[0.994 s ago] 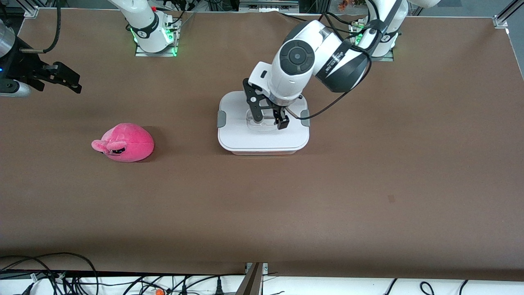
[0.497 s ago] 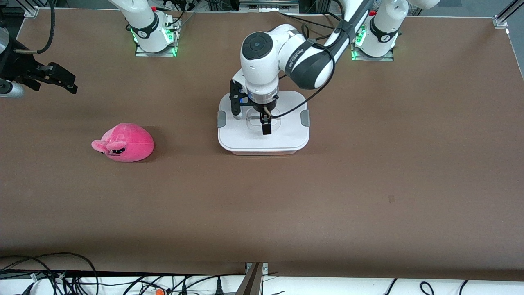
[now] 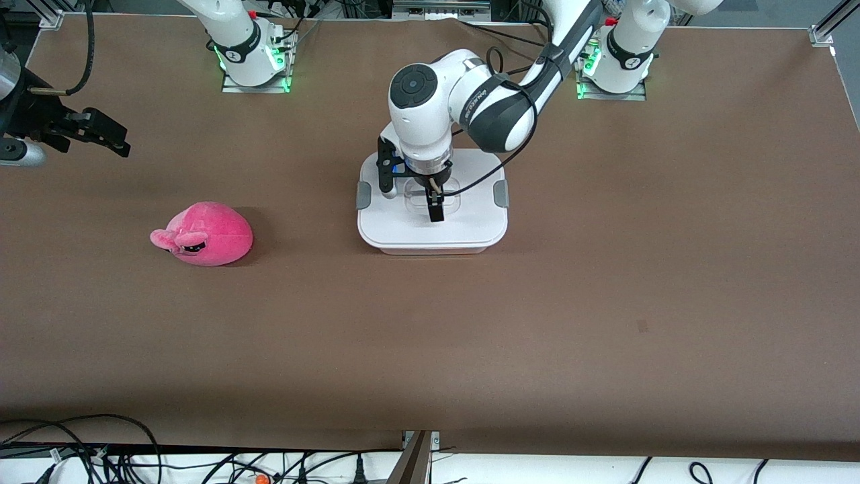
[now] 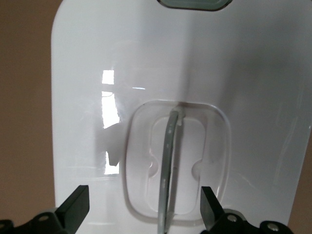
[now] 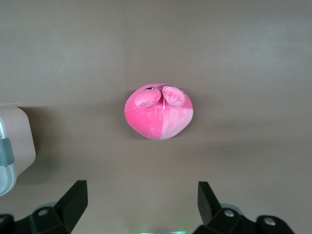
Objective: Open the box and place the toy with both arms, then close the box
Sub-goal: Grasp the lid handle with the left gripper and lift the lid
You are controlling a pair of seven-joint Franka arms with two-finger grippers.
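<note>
White-lidded box (image 3: pixel 433 226) shut, toy (image 3: pixel 205 234) outside

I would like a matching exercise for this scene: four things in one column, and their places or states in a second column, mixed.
Things
1. bright pink plush toy
2. white plastic lid with grey clips
3. left gripper
4. right gripper

Places or states
A. open, up over the table's end on the right arm's side
B. closed on the pale pink box
C. lying on the brown table, untouched
D. open, over the lid's recessed handle

Pairs: 1-C, 2-B, 3-D, 4-A
</note>
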